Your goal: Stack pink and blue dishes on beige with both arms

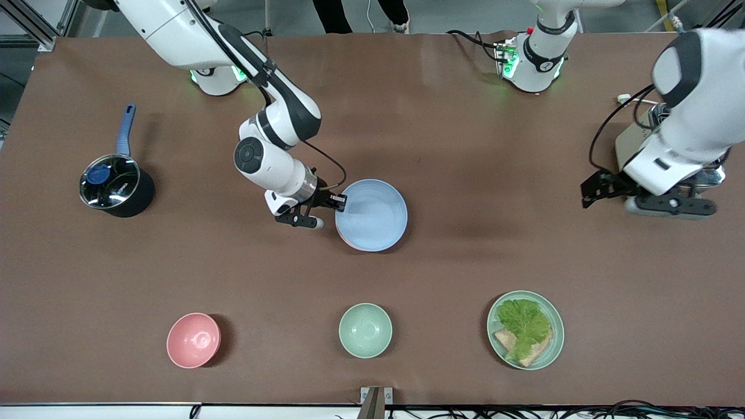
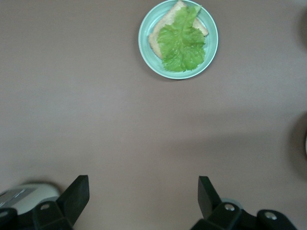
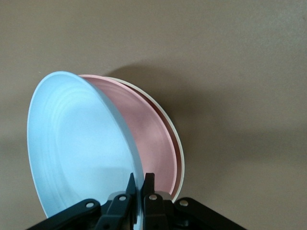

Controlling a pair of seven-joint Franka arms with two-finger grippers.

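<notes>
Right gripper [image 3: 137, 184] fingers pinch the blue plate's [image 1: 372, 214] rim, tilted over the pink plate [image 3: 153, 143]; left gripper [image 2: 144, 196] released.

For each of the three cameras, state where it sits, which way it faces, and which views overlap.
Front view: high across the table, facing both arms, right gripper at the blue plate.
Left wrist view: on the moving left arm, looking down past the open left gripper at the green plate.
Right wrist view: sees the right gripper pinching the blue plate.
Shared: both plates also show in front.

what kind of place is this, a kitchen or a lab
Likely a robotics lab staged as a kitchen: two bench-mounted arms, the right gripper pinching a blue plate, over a brown covered table, with loose cables along its edge.
</notes>
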